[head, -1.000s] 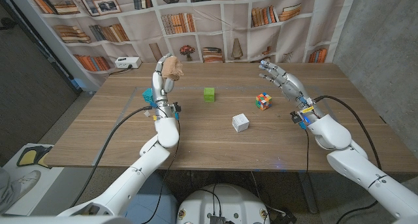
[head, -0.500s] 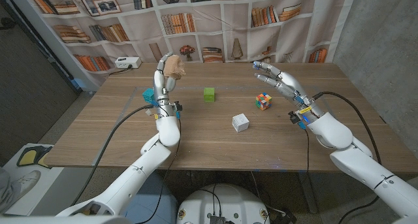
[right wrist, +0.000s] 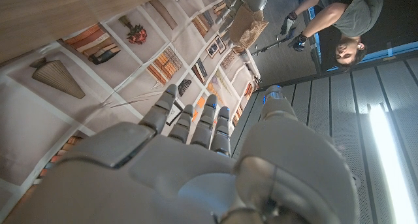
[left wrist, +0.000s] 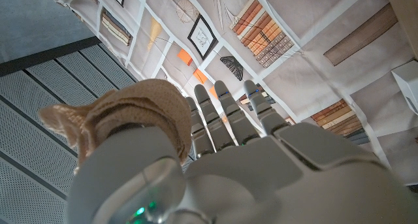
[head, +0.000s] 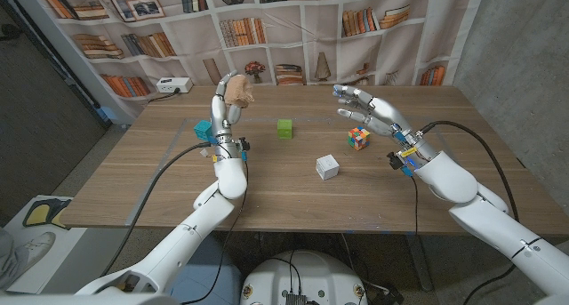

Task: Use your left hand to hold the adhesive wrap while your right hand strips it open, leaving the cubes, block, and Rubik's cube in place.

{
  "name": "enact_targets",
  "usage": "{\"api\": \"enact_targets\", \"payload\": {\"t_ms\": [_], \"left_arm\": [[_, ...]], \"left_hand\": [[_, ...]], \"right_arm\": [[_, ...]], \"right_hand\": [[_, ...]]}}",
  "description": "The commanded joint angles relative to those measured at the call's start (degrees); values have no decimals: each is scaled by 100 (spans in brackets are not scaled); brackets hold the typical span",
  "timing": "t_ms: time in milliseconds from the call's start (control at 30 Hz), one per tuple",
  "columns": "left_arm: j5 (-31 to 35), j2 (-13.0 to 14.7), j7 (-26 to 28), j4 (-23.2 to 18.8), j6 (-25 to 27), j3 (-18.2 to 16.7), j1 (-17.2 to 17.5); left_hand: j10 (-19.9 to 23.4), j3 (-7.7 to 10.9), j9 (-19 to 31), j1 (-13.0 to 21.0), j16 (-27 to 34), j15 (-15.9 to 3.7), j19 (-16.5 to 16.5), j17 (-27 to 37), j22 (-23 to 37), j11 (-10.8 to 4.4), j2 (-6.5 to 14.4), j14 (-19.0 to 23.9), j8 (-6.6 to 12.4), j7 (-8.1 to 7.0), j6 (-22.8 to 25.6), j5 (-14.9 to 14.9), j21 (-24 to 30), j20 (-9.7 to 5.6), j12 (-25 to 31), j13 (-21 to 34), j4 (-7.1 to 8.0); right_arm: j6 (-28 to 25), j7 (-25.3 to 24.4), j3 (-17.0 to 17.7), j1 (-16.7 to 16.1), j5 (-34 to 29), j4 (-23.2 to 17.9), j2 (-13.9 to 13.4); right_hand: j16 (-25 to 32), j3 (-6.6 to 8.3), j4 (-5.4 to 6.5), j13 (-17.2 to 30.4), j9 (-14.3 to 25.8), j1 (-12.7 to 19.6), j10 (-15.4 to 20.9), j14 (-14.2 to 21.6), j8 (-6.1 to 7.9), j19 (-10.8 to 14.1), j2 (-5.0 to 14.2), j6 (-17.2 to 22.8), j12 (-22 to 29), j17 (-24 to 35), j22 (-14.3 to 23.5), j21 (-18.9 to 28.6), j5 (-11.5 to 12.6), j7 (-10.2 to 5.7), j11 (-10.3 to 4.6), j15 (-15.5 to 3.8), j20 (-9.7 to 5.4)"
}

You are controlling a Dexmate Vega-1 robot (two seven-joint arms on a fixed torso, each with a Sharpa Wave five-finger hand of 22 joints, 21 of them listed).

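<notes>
My left hand (head: 224, 111) is raised above the table's left side, fingers upright, and pinches a tan roll of adhesive wrap (head: 236, 91) at its top. The left wrist view shows the wrap (left wrist: 130, 116) against the thumb of the left hand (left wrist: 261, 165), with a loose frayed end sticking out. My right hand (head: 368, 109) hovers open, fingers spread and reaching toward the wrap, above the Rubik's cube (head: 358, 138). On the table lie a green cube (head: 284, 128), a white block (head: 327, 167) and a blue cube (head: 203, 130) behind the left wrist. In the right wrist view the right hand (right wrist: 183, 165) holds nothing.
A white power strip (head: 172, 84) sits at the table's far left corner, before a bookshelf backdrop. Black cables run along both forearms. A person (right wrist: 336, 28) stands off to the side in the right wrist view.
My right hand has moved leftward over the Rubik's cube, closer to the wrap. The left hand has held the wrap in place.
</notes>
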Motion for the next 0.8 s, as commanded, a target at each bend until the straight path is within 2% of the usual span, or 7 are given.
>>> {"api": "enact_targets", "payload": {"t_ms": [33, 300, 367, 400, 467, 600, 800], "left_arm": [[22, -11, 2, 92, -6, 65, -61], [-22, -24, -15, 122, -43, 69, -60], [-5, -36, 2, 145, -56, 79, -68], [-18, -47, 2, 147, -55, 82, -66], [-17, -54, -9, 140, -33, 93, -64], [-23, -67, -18, 161, -51, 111, -77], [-83, -96, -65, 206, -107, 140, -97]], "left_hand": [[47, 31, 18, 7, 22, -22, 15, 3, -2, -1, 4, 15, 8, -35, 51, 16, -15, 27, -31, 12, -10], [65, 24, 19, -2, 26, -26, 11, 2, -1, -2, -1, 20, 13, -40, 69, 24, -18, 29, -36, 17, 1], [69, 24, 19, -4, 30, -20, 14, 1, -1, -3, 0, 28, 12, -40, 68, 26, -17, 31, -37, 18, 4], [69, 16, 17, -8, 29, -23, 14, 0, -1, -2, -14, 24, -4, -33, 35, 27, -18, 27, -40, 20, 5], [67, 4, 15, -14, 28, -26, 8, -2, -1, -1, -36, 21, -28, -52, -15, 30, -21, 23, -48, 23, 7], [69, -4, 13, -17, 25, -24, 2, -4, -2, -2, -50, 14, -30, -61, -15, 33, -24, 16, -52, 25, 8], [110, -11, 12, -24, 30, -24, 3, -7, -1, -2, -52, 21, 2, -63, 77, 45, -26, 14, -48, 32, 21]], "right_arm": [[-129, -152, -70, 26, -401, -190, 75], [-369, -542, -12, -89, -1015, -432, 209], [-507, -756, 41, -188, -1287, -559, 291], [-673, -841, 72, -258, -1378, -673, 327], [-744, -806, 42, -254, -1289, -726, 323], [-894, -870, 27, -261, -1419, -839, 319], [-979, -912, -60, -232, -1535, -911, 309]], "right_hand": [[45, 27, 36, 23, 30, 90, 38, 52, 15, 41, -13, 62, 25, 29, 16, 3, -16, -1, 1, -283, -29], [59, 37, 41, 56, 33, 136, -41, 75, -6, 70, -24, 37, -7, 42, 19, 12, -23, -20, 10, -263, -21], [95, 49, 34, 78, 35, 184, -12, 160, -6, 125, -35, 51, 6, 50, 22, 31, -25, -30, -21, -280, -3], [184, 61, 46, 129, 41, 240, 111, 346, 39, 224, -45, 187, 61, 85, 27, 59, -34, -35, -55, -354, 8], [259, 65, 46, 192, 47, 310, 218, 495, 54, 358, -85, 257, 112, 114, 34, 94, -42, 5, -25, -327, 123], [309, 70, 53, 235, 50, 352, 213, 584, 52, 454, -95, 275, 115, 138, 37, 117, -45, 11, -13, -355, 119], [345, 70, 63, 293, 55, 407, 18, 613, 26, 534, -120, 248, 45, 181, 44, 123, -51, 5, 87, -343, 150]]}}
